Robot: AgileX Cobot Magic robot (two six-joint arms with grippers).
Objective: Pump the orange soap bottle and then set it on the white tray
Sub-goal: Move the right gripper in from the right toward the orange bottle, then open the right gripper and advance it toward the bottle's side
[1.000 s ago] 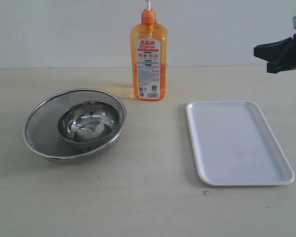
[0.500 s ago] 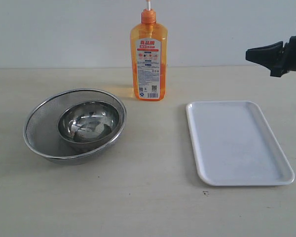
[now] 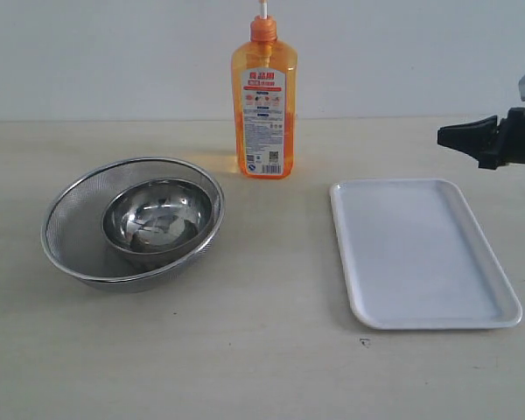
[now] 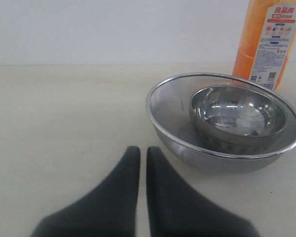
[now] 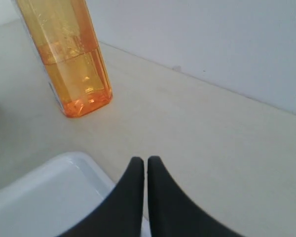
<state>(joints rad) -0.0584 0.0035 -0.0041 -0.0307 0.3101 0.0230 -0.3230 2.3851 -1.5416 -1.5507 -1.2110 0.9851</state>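
The orange soap bottle (image 3: 264, 101) stands upright at the back of the table, its pump head cut off by the top of the exterior view; it also shows in both wrist views (image 4: 265, 42) (image 5: 69, 57). The white tray (image 3: 420, 252) lies flat at the right, bare; one corner of the tray (image 5: 44, 197) shows in the right wrist view. My right gripper (image 3: 446, 136) hovers above the tray's far right corner, shut on nothing, well right of the bottle (image 5: 145, 160). My left gripper (image 4: 139, 150) is shut and empty, well above the table; it does not show in the exterior view.
A round steel bowl (image 3: 157, 214) sits inside a mesh strainer (image 3: 74, 236) at the left of the table, in front and left of the bottle; the bowl (image 4: 237, 111) lies close to my left gripper. A pale wall runs behind the table.
My right gripper has come down and turned from tilted to level, pointing left, now nearer the tray's far corner. Bottle, tray and bowl have not moved.
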